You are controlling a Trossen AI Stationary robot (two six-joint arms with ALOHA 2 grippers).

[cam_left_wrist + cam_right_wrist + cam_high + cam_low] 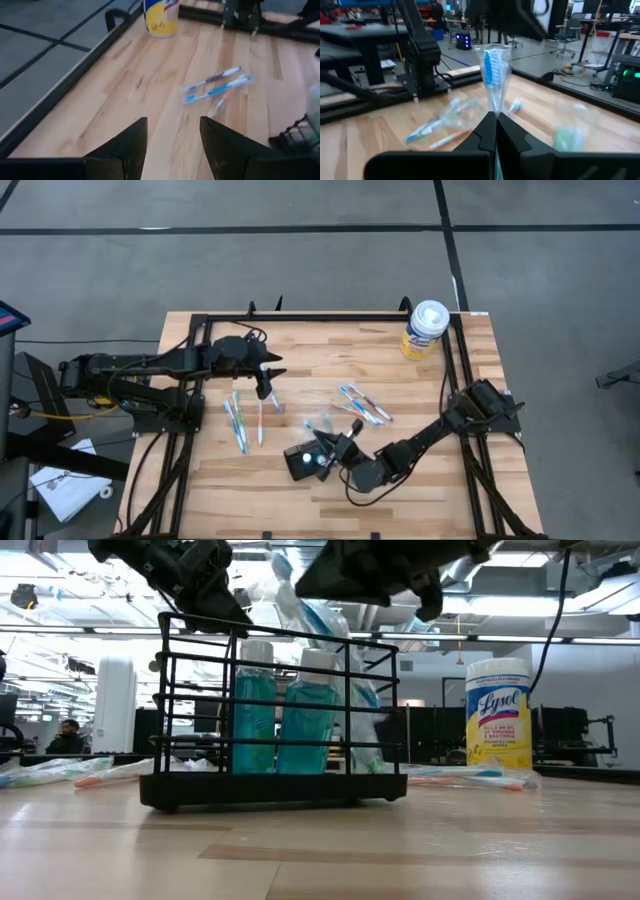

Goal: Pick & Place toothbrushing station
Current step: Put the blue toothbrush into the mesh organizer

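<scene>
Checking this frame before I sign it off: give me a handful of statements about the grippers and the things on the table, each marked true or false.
1. The right gripper is shut on a wrapped toothbrush. True.
2. The left gripper holds a toothbrush. False: it is open and empty above the table.
3. The wire rack holds two teal bottles. True.
4. The wipes canister lies on its side. False: it stands upright near a table corner.
5. Loose toothbrushes lie on the wood. True.
</scene>
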